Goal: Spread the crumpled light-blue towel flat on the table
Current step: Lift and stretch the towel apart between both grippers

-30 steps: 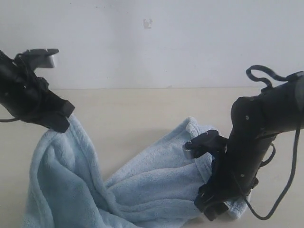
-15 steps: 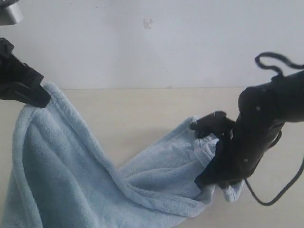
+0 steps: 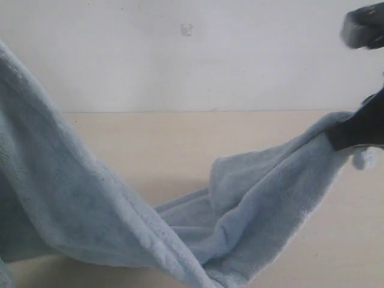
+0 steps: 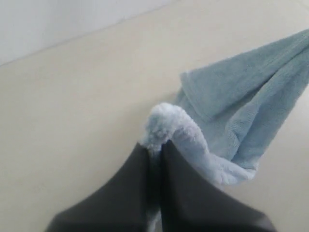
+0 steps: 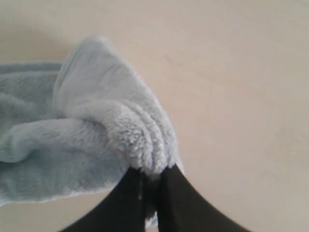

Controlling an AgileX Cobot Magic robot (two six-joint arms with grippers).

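The pale-blue towel [image 3: 252, 198] hangs stretched between both arms, sagging in the middle down to the beige table [image 3: 156, 144]. Its left end rises out of the exterior view past the upper-left edge, so the left gripper is out of sight there. In the left wrist view my left gripper [image 4: 155, 147] is shut on a bunched corner of the towel [image 4: 166, 121]. At the right edge my right gripper [image 3: 351, 132] holds the other end, lifted above the table. The right wrist view shows that gripper [image 5: 152, 173] shut on a thick fold of towel [image 5: 120, 125].
A white wall [image 3: 198, 60] rises behind the table's far edge. Bare tabletop [image 5: 241, 96] lies beneath and beyond the raised right end.
Both arms have lifted and pulled apart. The left gripper has left the exterior view at the upper left, the right has moved up to the right edge, and the towel is drawn out between them.
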